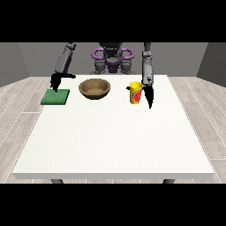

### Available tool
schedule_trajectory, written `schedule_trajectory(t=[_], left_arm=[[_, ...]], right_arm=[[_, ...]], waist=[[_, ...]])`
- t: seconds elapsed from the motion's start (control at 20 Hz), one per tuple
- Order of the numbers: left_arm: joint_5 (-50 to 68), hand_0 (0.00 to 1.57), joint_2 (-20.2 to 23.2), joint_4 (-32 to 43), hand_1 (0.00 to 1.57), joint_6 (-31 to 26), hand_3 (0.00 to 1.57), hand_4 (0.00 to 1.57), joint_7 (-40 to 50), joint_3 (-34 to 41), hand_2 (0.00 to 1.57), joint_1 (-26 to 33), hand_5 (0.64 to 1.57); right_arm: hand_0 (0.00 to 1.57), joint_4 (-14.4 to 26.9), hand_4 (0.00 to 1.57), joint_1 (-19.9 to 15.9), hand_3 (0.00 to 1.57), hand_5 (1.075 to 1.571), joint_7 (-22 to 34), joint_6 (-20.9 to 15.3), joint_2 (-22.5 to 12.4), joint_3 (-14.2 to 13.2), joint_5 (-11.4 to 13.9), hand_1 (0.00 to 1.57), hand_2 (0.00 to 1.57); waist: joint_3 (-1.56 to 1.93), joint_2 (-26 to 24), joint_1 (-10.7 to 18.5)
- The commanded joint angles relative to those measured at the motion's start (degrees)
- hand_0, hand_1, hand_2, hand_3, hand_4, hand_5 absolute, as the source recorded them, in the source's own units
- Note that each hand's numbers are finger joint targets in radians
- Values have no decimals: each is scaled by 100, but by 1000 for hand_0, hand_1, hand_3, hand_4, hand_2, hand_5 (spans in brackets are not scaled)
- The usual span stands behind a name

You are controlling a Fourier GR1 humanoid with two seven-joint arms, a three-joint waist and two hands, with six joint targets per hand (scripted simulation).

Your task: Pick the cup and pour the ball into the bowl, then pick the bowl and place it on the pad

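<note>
A yellow cup (135,92) with a red mark stands upright on the white table (114,137), right of centre at the back. The ball does not show. The hand at the view's right (148,96) hangs just right of the cup, fingers straight and pointing down, close to its side; whether it touches I cannot tell. A brown bowl (94,88) sits left of the cup. A green pad (55,96) lies flat at the far left. The hand at the view's left (56,82) hovers over the pad's back edge, fingers hanging down, holding nothing.
The robot's torso (112,59) stands behind the table's back edge. Bare white tabletop stretches from the objects to the front edge. Grey wood floor surrounds the table.
</note>
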Motion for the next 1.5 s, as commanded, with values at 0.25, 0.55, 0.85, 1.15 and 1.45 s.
schedule_trajectory(t=[0.25,0.55,0.85,1.15,1.45], left_arm=[[-324,1352,13,332,1352,1145,1571,1111,-605,196,1571,-345,1560],[-349,1365,151,-107,1365,1383,1571,1202,-507,296,1571,13,1529],[-1799,1394,304,-430,1394,2752,1571,1251,858,-579,1571,133,1530],[-3435,1429,246,-132,1429,3492,1571,1212,2339,-1631,1571,-138,1557],[-5212,1413,353,92,1413,3322,1571,1142,3499,-2767,1571,14,1570]], right_arm=[[0,114,0,-273,0,1543,-260,340,-409,-103,-112,0,0],[0,115,161,-382,0,1549,-166,499,-787,-251,-318,0,255],[0,510,231,-603,119,1553,512,358,-495,102,-231,0,214],[0,1071,318,-1066,0,1553,829,52,-289,148,-126,0,252],[0,1771,339,-716,146,1551,668,81,-384,6,-72,0,201]], waist=[[16,553,-454],[18,830,-585],[35,-430,-843],[38,-1015,-614],[54,-1816,-166]])
